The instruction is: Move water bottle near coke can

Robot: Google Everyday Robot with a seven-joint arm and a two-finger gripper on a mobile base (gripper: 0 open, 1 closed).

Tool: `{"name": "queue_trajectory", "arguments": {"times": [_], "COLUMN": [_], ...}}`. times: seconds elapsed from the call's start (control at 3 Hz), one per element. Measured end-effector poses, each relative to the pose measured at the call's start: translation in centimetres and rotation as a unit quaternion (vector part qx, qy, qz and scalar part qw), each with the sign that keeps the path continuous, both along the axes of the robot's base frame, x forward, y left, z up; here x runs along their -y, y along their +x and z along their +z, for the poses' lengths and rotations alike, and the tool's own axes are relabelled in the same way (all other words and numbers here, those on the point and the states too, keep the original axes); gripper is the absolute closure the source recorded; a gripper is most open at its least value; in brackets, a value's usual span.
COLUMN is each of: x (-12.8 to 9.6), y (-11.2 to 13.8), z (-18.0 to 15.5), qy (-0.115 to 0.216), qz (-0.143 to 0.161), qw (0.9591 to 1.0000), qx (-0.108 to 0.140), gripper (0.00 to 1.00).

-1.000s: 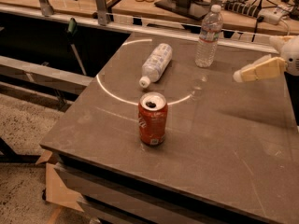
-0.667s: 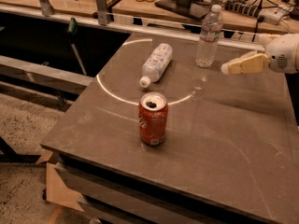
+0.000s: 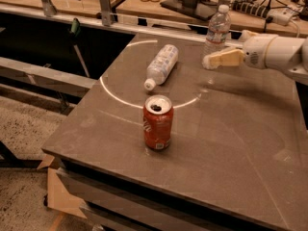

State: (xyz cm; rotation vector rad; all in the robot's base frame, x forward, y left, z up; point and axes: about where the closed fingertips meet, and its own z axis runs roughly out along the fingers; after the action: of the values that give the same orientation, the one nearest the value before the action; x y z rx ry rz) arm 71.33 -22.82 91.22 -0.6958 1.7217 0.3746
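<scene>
Water bottle [image 3: 217, 30]: upright, upper right of the frame, near the table's [image 3: 231, 138] far edge.
Gripper [image 3: 223, 52]: just right of the bottle, jaws apart, near finger overlapping its base.
Coke can [image 3: 158, 122]: upright, centre, well apart from both.

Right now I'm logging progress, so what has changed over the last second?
The gripper has moved left over the table's far right side and now sits at the lower part of the upright water bottle. Nothing was lifted or released. The water bottle, the coke can and the lying labelled bottle stayed put.
</scene>
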Motion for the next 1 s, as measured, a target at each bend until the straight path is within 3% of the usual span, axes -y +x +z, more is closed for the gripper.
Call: {"name": "queue_trajectory", "arguments": {"times": [0.33,1.0], "x": [-2.1,-3.2], "y": [2.5,3.9], "z": [-0.9,-1.2], "qy": [0.017,0.03], "qz": [0.009,0.016], "qw": [0.9998,0.9993], "qx": [0.008,0.016], "gripper": [0.15,0.62]}}
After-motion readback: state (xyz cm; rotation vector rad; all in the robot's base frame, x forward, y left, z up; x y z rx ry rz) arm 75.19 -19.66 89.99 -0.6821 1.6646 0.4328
